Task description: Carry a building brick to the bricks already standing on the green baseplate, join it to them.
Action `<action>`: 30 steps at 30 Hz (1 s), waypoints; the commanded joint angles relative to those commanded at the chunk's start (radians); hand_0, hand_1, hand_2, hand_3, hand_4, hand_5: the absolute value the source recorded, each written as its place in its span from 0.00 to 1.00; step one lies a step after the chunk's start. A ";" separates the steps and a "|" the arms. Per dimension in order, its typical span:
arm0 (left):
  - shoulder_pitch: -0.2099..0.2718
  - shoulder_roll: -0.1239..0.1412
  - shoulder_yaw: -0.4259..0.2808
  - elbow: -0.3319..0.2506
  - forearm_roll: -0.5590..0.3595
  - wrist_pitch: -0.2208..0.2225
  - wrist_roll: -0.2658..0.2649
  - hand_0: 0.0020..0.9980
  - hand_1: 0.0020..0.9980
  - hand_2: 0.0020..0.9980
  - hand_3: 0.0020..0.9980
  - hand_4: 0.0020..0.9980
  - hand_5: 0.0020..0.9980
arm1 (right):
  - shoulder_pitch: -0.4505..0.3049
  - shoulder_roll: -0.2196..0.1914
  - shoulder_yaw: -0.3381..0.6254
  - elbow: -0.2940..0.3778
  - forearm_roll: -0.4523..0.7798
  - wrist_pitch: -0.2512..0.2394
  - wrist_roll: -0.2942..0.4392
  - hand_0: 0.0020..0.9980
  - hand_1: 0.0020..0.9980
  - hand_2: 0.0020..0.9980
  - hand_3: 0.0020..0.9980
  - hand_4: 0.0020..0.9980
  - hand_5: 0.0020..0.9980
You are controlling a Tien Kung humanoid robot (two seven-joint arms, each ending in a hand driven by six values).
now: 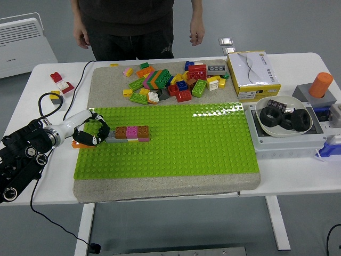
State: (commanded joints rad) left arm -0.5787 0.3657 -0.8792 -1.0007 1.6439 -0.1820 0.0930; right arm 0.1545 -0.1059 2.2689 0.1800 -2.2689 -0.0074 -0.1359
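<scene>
**Green baseplate, left hand at the brick row**

Green studs cover the baseplate (176, 144), which lies on a grey mat (160, 184) on our white bench (298, 181). Our left hand (91, 132) comes in from the left edge and sits at the plate's left margin, its dark fingers (101, 128) curled in a ring close against the grey end of the short brick row (129, 133). Something orange shows under the hand at the plate's edge, but we cannot tell what it is or whether the fingers truly hold a brick, so we leave the grip undecided. The row itself runs grey, brown, pink and brown, left to right, standing on the plate's left part.

Beyond the plate, on the far half of the mat, lies the loose pile of bricks (170, 82) in red, green, yellow, blue and orange. A few stray bricks (59, 81) rest on the bench at far left. To the right we see a yellow-and-white box (251, 72), a white bowl (260, 109) with black nuts (287, 118) in a grey tray (287, 145), and an orange cylinder (321, 84) on a grey block.

A person (133, 24) stands at the far side, both hands hanging free above the bench.
</scene>
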 joint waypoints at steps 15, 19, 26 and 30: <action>-0.007 -0.008 0.011 -0.018 0.005 -0.004 0.006 0.93 0.95 0.90 0.53 0.70 0.00 | 0.001 0.000 0.000 0.000 0.000 0.001 0.003 0.68 0.63 0.62 0.71 0.75 0.96; -0.008 -0.011 0.014 -0.016 0.005 -0.004 0.006 0.93 0.95 0.90 0.53 0.70 0.00 | 0.002 -0.001 0.000 0.000 0.000 0.002 0.003 0.68 0.63 0.62 0.71 0.75 0.96; -0.011 -0.018 0.015 -0.013 0.003 -0.004 0.006 0.93 0.94 0.90 0.53 0.69 0.00 | 0.003 -0.001 0.000 0.000 0.000 0.001 0.003 0.68 0.63 0.62 0.71 0.75 0.96; -0.012 -0.022 0.015 -0.012 0.002 -0.003 0.006 0.93 0.94 0.90 0.53 0.69 0.00 | 0.004 -0.001 0.000 0.000 0.000 0.001 0.003 0.68 0.63 0.62 0.71 0.75 0.96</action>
State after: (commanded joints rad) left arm -0.5904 0.3437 -0.8639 -1.0130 1.6457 -0.1850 0.0989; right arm 0.1580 -0.1065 2.2689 0.1800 -2.2689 -0.0061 -0.1329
